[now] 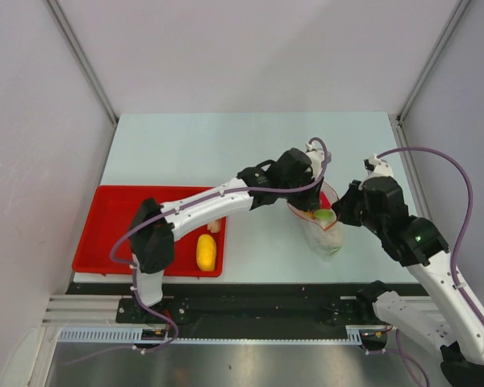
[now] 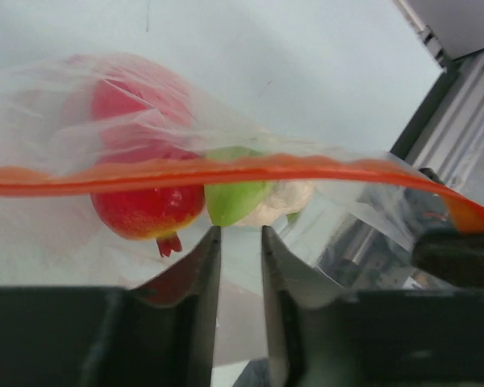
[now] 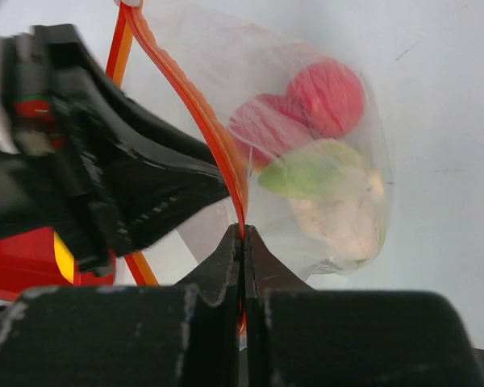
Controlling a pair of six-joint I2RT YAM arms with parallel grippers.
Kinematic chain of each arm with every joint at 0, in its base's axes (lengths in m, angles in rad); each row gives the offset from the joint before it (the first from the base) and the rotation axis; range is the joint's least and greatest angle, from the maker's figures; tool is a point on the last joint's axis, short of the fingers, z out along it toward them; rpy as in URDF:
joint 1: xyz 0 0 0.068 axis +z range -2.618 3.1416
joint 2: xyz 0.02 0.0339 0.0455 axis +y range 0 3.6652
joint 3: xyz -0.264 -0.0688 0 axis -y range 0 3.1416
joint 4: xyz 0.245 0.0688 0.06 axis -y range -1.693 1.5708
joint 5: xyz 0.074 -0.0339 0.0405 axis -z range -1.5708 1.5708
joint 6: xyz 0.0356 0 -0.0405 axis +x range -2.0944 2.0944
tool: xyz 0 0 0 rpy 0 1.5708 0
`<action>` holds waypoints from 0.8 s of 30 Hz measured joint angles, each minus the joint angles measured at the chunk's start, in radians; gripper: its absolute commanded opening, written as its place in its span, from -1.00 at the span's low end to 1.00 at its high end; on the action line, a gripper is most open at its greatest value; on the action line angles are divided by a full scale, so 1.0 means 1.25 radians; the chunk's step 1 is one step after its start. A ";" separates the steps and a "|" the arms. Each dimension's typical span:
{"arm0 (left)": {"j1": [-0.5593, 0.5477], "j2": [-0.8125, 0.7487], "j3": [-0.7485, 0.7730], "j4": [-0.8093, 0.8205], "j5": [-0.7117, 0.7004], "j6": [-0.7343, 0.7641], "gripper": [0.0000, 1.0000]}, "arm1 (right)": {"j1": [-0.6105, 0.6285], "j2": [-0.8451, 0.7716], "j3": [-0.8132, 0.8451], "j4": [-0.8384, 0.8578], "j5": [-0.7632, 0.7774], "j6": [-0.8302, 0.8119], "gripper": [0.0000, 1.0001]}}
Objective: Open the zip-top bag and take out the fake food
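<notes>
The clear zip-top bag [image 1: 327,239] lies on the table, its mouth with the red zip strip [image 2: 105,175] held open. Inside it are fake food pieces: red balls [image 3: 329,97], a green piece [image 2: 234,201] and a whitish lumpy piece [image 3: 339,219]. My left gripper [image 2: 240,234] reaches into the mouth, its jaws slightly open, short of the green piece. My right gripper [image 3: 244,230] is shut on the zip strip at the bag's right lip. A yellow oval [image 1: 206,252] lies in the red tray.
The red flat tray [image 1: 113,230] sits at the left front of the table, with a small beige piece [image 1: 215,226] by its right edge. White walls enclose the table on three sides. A metal rail [image 1: 250,302] runs along the near edge.
</notes>
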 measured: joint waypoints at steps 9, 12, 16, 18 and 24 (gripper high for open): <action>-0.030 0.101 0.051 -0.033 -0.145 0.043 0.46 | -0.001 -0.001 0.000 -0.001 -0.009 0.002 -1.00; -0.030 0.137 0.087 -0.048 -0.198 0.043 0.54 | -0.003 -0.007 0.000 -0.002 -0.013 0.002 -1.00; -0.032 0.155 0.093 -0.050 -0.259 0.047 0.58 | -0.006 -0.012 0.000 -0.006 -0.028 0.002 -1.00; -0.033 0.164 0.094 -0.050 -0.280 0.047 0.63 | -0.007 -0.013 0.000 -0.009 -0.033 0.002 -1.00; -0.043 0.182 0.078 -0.027 -0.357 0.045 0.77 | -0.020 -0.027 0.000 -0.019 -0.035 0.000 -1.00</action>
